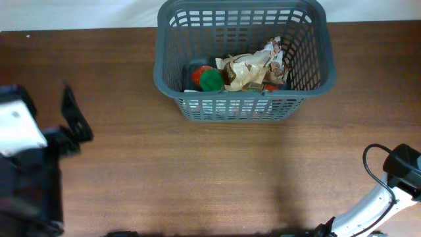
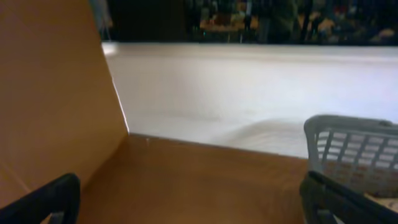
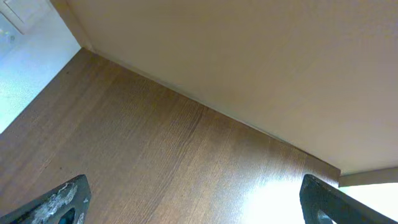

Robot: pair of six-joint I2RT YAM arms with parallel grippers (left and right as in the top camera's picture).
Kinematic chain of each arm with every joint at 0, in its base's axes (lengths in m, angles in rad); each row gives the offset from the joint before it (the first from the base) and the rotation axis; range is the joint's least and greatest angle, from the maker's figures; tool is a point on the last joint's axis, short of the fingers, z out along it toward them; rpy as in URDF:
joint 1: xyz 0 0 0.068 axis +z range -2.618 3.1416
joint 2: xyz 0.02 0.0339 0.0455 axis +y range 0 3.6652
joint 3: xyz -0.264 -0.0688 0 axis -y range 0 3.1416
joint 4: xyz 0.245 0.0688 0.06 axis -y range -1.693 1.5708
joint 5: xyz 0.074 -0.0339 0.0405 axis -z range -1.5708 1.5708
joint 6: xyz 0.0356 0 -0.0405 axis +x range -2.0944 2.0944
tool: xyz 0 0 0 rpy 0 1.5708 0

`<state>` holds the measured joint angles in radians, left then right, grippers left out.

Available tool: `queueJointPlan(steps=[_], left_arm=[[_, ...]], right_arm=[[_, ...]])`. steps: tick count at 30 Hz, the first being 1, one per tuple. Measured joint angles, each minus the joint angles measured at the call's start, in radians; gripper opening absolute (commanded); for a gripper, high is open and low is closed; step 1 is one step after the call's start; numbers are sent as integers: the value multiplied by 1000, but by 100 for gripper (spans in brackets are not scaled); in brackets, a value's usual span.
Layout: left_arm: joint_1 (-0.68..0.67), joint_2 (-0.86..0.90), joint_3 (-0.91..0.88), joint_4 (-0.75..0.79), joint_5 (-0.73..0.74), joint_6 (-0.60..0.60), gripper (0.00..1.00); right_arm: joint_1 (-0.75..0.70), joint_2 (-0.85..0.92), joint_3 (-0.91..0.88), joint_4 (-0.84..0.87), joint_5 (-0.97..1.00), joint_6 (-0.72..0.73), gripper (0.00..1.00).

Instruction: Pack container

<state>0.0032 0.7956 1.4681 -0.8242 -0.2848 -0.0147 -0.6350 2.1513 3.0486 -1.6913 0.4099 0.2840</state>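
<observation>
Brown wooden surface (image 1: 210,178) stretched before both arms, left jaws and right jaws spread wide, gripping nothing. Beyond, the container (image 1: 237,106) sat at the far edge, partly filled; a careless reach could likely catch its rim and shove it against the white wall behind.

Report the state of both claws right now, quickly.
Left claw: open, holding nothing.
Right claw: open, holding nothing.
</observation>
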Motion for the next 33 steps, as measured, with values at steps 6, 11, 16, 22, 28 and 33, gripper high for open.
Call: queueJointPlan(steps=[6,11,16,22,28,33], left_arm=[[18,-200,-310,74,53,-111,99],[18,-317,-543,131,97,-155,99],[18,-422,-721,176,135,-169,99],[18,-554,-913,235,170,-189,99],[18,-639,-1038,239,188,-192,99],[18,-674,-1117,245,200,-193,99]], right_arm=[[0,0,0,1,0,0,99],[0,0,-1,0,0,0,99],[0,0,-1,0,0,0,99],[0,0,-1,0,0,0,99],[0,0,-2,0,0,0,99],[0,0,-2,0,0,0,99]])
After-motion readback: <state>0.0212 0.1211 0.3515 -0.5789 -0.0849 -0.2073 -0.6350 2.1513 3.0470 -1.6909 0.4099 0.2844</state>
